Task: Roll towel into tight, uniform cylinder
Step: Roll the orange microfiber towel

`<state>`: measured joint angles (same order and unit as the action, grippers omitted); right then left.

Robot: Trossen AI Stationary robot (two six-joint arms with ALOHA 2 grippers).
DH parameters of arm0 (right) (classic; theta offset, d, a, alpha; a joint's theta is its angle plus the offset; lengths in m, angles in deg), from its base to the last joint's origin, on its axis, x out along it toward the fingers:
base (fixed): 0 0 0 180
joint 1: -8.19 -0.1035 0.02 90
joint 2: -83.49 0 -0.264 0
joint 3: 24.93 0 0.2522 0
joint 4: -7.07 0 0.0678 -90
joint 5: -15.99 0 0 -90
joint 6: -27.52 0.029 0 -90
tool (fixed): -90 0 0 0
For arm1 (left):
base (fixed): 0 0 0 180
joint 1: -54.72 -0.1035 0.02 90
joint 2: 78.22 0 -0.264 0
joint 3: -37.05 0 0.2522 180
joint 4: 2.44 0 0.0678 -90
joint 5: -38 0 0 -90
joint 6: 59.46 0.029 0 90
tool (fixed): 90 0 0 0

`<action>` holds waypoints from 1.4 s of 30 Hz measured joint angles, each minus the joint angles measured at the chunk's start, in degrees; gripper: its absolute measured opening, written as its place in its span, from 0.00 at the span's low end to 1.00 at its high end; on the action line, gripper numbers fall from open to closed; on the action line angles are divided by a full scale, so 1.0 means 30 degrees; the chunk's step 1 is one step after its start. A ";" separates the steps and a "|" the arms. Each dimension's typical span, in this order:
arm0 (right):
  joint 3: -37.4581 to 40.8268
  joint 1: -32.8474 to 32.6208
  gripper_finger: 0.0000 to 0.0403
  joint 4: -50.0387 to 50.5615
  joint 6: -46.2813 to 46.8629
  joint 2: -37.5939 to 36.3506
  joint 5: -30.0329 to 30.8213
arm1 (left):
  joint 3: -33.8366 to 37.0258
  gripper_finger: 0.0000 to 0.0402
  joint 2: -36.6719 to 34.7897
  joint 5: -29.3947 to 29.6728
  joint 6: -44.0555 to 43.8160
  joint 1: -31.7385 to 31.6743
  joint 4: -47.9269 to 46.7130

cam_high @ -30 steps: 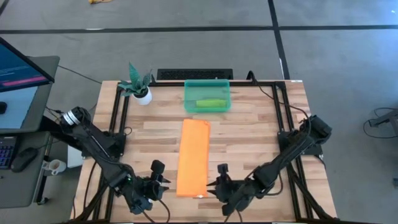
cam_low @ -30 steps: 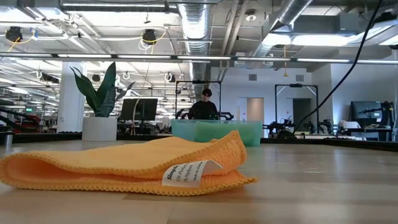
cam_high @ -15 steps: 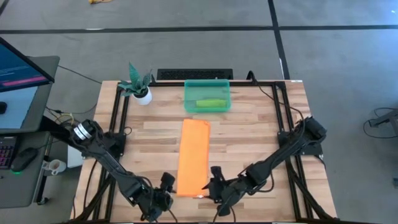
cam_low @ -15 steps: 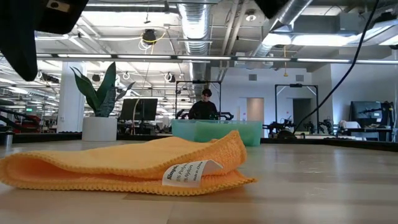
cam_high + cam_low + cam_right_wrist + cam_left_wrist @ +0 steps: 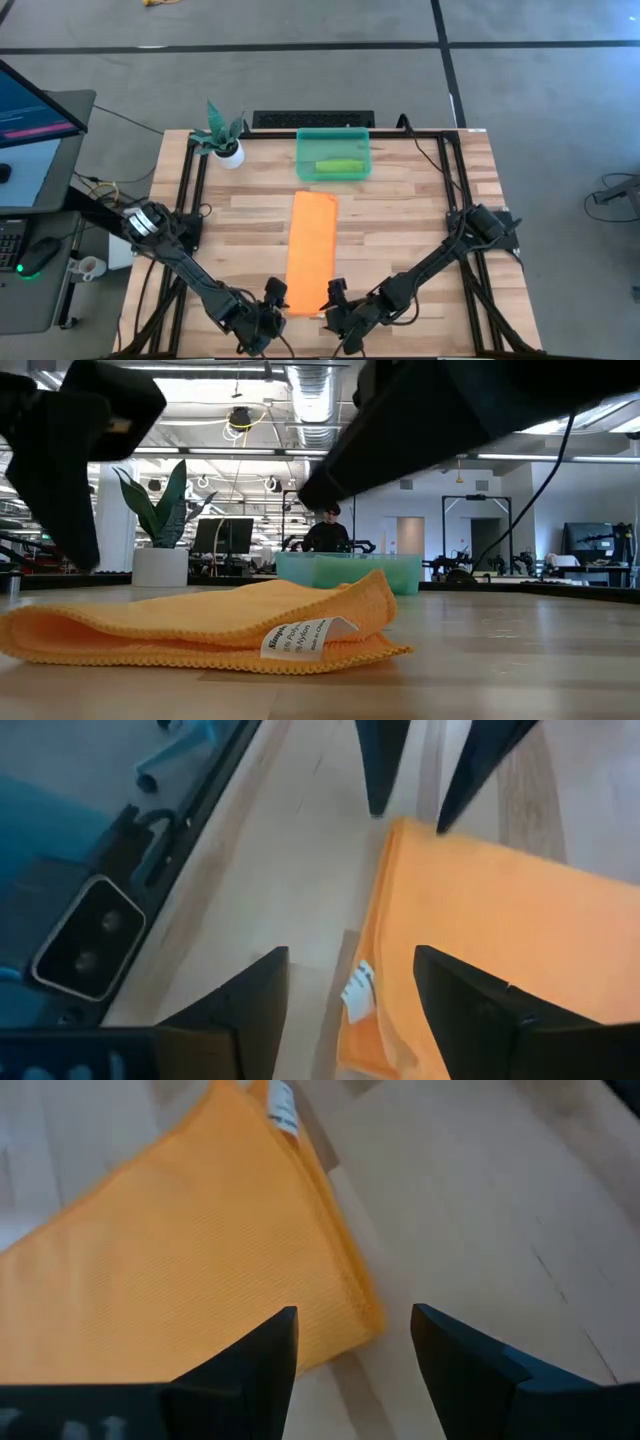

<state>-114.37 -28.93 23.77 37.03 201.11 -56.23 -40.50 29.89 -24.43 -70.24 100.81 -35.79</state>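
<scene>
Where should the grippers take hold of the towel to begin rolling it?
At the short near edge of the towel, one corner each: left gripper and right gripper already flank it, open. The towel lies flat, long side running away, so that edge probably rolls forward evenly.

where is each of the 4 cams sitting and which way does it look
High: above the table, straight down; both arms, towel, bin, plant.
Low: at tabletop height, level across into the room; towel up close, dark arm parts above.
Left wrist: on the left arm, past its open claw at a towel corner.
Right wrist: past the right claw, open, at the tag.
Shared: all show the towel.
</scene>
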 joint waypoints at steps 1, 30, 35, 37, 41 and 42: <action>0.0020 0.0000 0.60 0.0120 -0.0054 0.0010 0.0004 | 0.0000 0.47 0.0287 0.0222 0.0003 0.0000 0.0226; -0.0292 0.0156 0.56 0.1087 0.3339 0.2327 0.0022 | 0.0051 0.47 0.0878 -0.0111 -0.1753 -0.0922 0.0918; -0.0277 0.0199 0.52 0.1194 0.3333 0.2327 0.0022 | 0.0051 0.47 0.0878 -0.0298 -0.1658 -0.1292 0.0918; -0.0270 0.0212 0.51 0.1208 0.3339 0.2327 0.0007 | 0.0051 0.47 0.0878 -0.0298 -0.1655 -0.1345 0.0921; -0.0263 0.0271 0.50 0.1240 0.3336 0.2327 -0.0316 | 0.0051 0.46 0.0878 -0.0487 -0.1680 -0.1331 0.0882; -0.0255 0.0284 0.50 0.1247 0.3339 0.2327 -0.0353 | 0.0051 0.45 0.0878 -0.0480 -0.1752 -0.1326 0.0882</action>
<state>-115.13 -28.08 27.52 47.05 208.09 -57.29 -40.35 32.52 -25.87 -75.49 96.83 -33.15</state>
